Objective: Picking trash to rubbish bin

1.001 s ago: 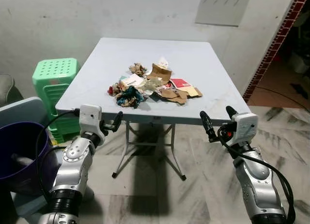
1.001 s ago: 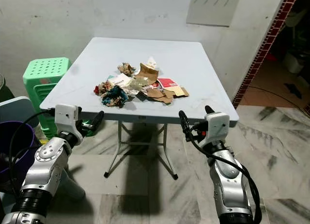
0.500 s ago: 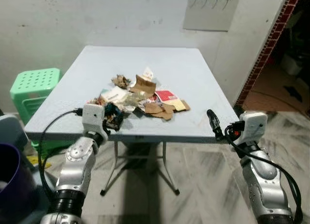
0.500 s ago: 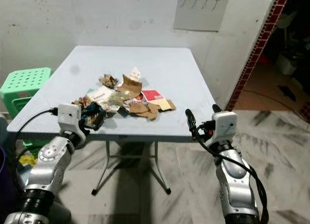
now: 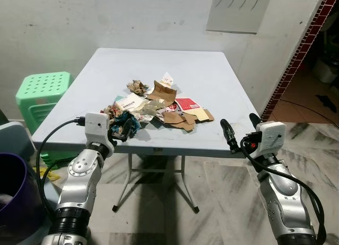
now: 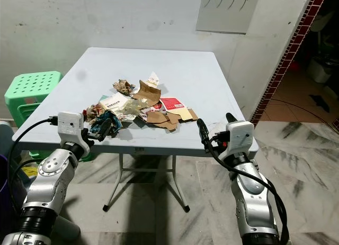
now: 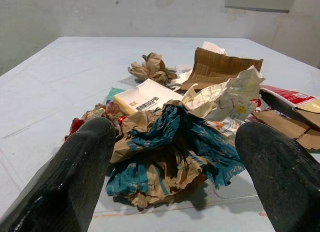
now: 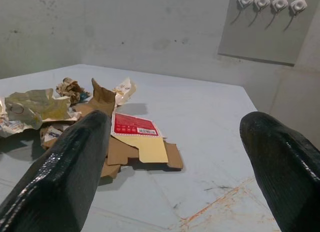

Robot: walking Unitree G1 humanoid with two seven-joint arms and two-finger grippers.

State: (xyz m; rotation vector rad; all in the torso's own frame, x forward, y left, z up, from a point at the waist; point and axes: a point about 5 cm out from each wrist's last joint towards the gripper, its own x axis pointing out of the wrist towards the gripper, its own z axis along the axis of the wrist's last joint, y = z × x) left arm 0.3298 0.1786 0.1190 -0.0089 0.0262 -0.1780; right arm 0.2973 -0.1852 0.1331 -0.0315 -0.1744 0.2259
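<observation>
The left gripper [image 7: 170, 177] has its fingers [image 7: 75, 177] spread wide and holds nothing; a crumpled blue and brown wrapper [image 7: 170, 152] lies just ahead, in the gap between them, at the near edge of the desk [image 5: 212, 70]. Beyond it sit a white label card [image 7: 145, 95], crumpled paper [image 7: 225, 94], a brown paper wad [image 7: 151, 67] and a torn piece of cardboard [image 7: 225, 66].

The right gripper [image 8: 180, 162] also has its fingers [image 8: 60, 172] wide apart and empty, hovering at the desk's near edge. Ahead of them, toward the left finger, lies a red and yellow flattened carton [image 8: 135, 134] on cardboard scraps.

The purple bin [image 5: 16, 192] stands on a grey-blue chair beside the left arm, with a green stool [image 5: 45, 91] behind it. By my reckoning the task has barely begun: the whole pile is on the desk and nothing is gripped.
</observation>
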